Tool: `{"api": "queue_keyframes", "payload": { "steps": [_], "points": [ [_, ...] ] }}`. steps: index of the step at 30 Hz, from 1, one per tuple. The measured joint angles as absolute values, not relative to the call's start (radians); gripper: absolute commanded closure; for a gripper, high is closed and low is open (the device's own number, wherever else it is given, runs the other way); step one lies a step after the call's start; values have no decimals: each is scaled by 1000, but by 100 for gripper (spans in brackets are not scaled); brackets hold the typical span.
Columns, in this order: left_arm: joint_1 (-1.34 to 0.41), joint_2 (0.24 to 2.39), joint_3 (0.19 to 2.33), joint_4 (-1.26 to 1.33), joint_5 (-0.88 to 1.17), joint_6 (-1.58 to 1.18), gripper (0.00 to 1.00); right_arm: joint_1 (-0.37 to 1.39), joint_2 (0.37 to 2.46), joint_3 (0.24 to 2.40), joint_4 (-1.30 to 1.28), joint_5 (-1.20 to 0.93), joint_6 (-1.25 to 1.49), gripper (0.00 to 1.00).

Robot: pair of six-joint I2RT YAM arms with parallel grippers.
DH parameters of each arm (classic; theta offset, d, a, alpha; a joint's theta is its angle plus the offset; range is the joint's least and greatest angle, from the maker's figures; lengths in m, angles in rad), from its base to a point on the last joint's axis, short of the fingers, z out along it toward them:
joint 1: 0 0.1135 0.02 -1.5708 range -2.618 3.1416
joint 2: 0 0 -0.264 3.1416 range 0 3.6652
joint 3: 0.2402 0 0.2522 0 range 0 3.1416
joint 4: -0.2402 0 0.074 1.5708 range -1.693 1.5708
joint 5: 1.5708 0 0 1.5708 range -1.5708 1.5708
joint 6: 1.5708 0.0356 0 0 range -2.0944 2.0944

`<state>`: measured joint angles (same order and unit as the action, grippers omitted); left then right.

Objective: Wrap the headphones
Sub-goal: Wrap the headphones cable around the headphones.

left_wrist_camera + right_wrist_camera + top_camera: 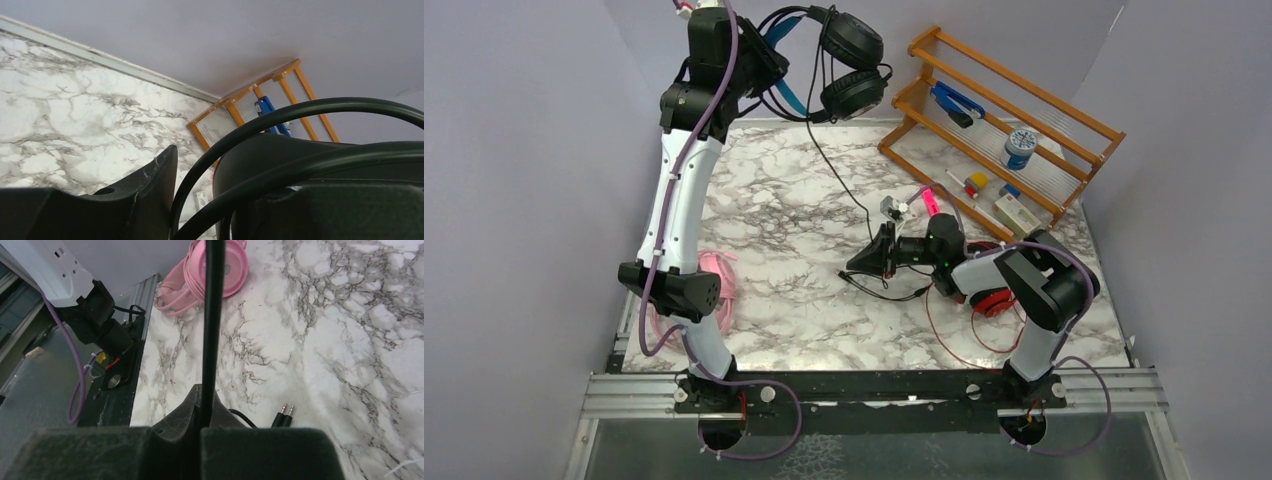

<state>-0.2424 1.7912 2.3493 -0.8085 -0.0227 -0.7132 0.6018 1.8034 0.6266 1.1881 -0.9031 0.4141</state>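
My left gripper point(769, 62) is raised high at the back and is shut on the black headphones point(849, 65) by their blue headband point(786, 92). In the left wrist view, an ear cup point(280, 165) and cable loops point(235, 135) fill the space beside the finger point(150, 195). Their thin black cable point(839, 180) hangs down to the table. My right gripper point(858, 264) is low at the table's middle, shut on that cable point(211, 330). The plugs point(284, 413) lie beside it. The pink headphones point(716, 272) lie at the left, half hidden by my left arm. The red headphones point(994, 300) lie under my right arm.
A wooden rack point(1064, 115) stands at the back right with a blue tool point(954, 103), a can point(1021, 147) and small items. A pink item point(931, 203) lies before it. Grey walls close in at the left, back and right.
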Motion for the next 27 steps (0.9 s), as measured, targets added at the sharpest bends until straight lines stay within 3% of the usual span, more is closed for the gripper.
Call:
{"api": "queue_keyframes", "payload": {
  "steps": [10,17,27],
  "points": [
    [-155,1784,2287,-809,16,-699,100,568,1710,583,1037,-936,289,100],
    [-89,1854,2399,-782,68,-741,100,570,1704,559,956,-936,226,100],
    [-47,1867,2385,-745,70,-755,100,618,1687,537,913,-925,195,100]
  ]
}}
